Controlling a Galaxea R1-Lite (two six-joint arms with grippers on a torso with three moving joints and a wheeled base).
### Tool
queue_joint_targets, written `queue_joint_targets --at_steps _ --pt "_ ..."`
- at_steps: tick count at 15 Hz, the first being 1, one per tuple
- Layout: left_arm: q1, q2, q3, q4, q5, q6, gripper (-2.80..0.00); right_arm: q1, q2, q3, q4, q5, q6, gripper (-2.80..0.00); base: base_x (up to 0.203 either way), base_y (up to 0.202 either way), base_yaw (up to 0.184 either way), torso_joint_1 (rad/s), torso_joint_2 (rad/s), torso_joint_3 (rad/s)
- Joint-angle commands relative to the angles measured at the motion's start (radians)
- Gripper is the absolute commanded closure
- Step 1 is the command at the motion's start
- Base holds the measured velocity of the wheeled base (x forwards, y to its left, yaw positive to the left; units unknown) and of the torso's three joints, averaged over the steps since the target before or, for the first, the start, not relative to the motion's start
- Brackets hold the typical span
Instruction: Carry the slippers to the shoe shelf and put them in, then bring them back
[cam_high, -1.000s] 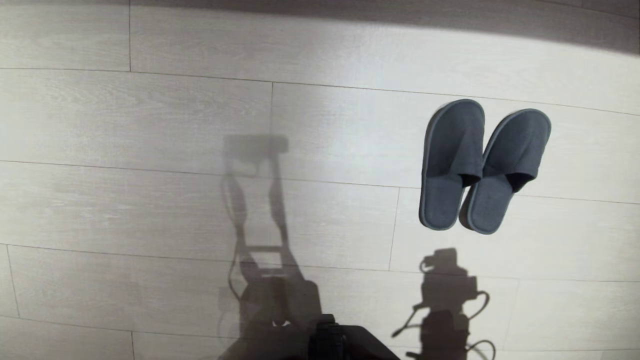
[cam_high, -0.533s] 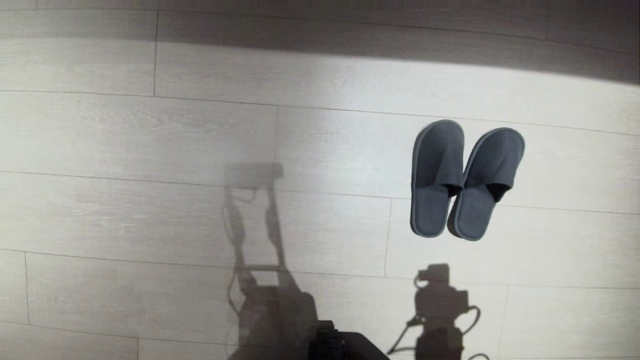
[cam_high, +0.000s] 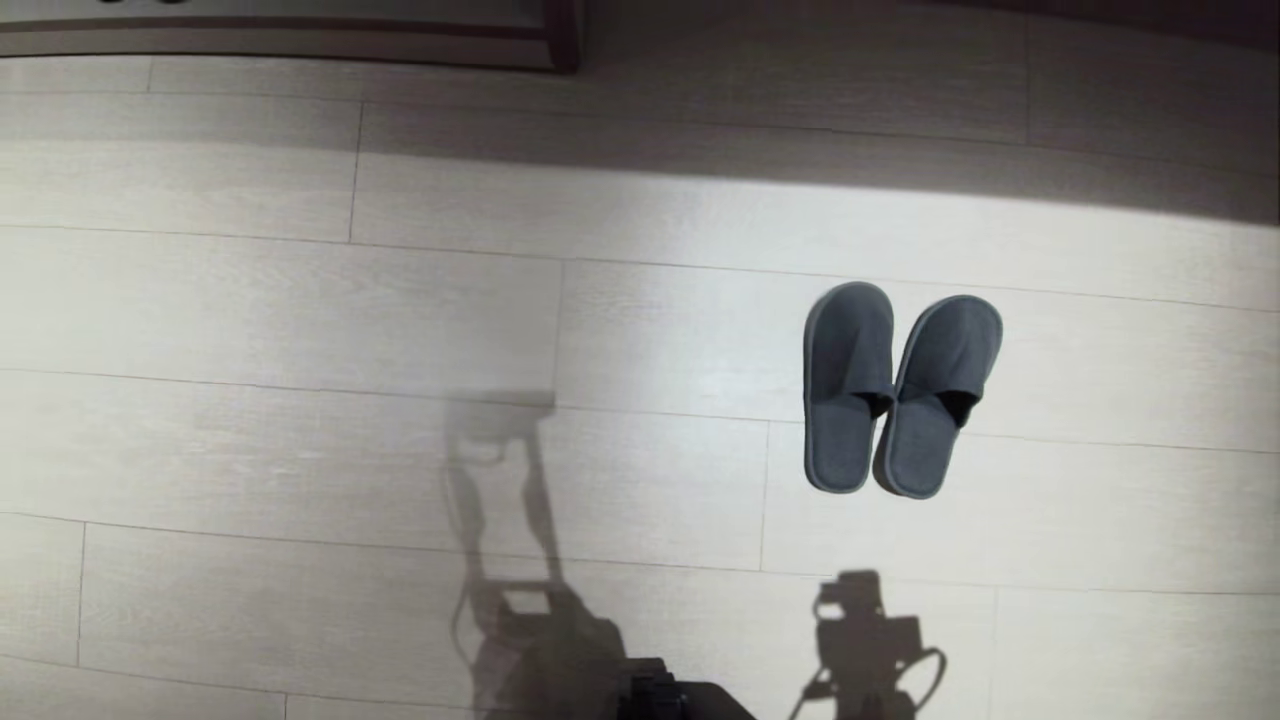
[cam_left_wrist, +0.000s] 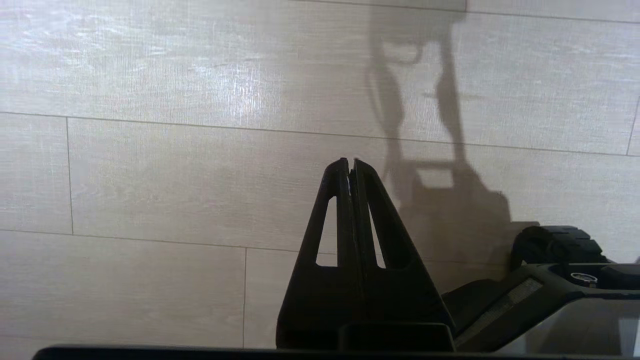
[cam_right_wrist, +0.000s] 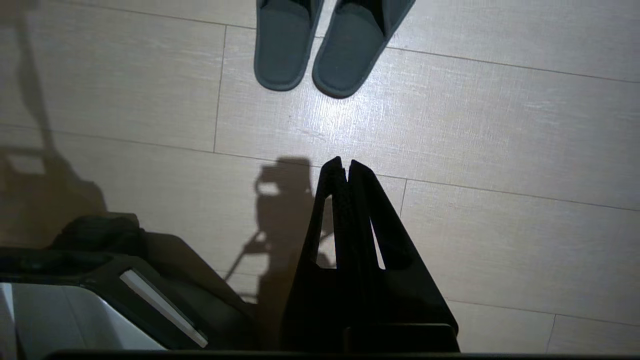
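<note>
There are no words, numbers, labels or signs to read anywhere here, not on the slippers (cam_high: 897, 392) and not on the floor (cam_high: 300, 320).

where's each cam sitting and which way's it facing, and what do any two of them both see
Head view: high on the robot, looking down at the floor and slippers; only a dark bit of base shows.
Left wrist view: behind the shut left claw, facing bare floor; a base wheel shows beside it.
Right wrist view: behind the shut right claw, facing the floor with the slippers' heels beyond the tips.
Shared: head and right wrist views both show the slippers.
</note>
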Motion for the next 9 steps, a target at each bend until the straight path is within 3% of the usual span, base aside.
queue_joint_targets --at_steps 1,9 --pt "-0.001 0.001 0.000 -0.001 0.000 -0.001 0.00 0.000 0.002 0.000 0.000 0.001 -0.001 0.00 0.000 0.000 0.000 0.002 0.00 0.202" --pt "0.001 0.001 0.001 -0.002 0.000 -0.001 0.00 0.000 0.002 0.000 0.000 0.001 -0.001 0.00 0.000 0.000 0.000 0.003 0.00 0.203"
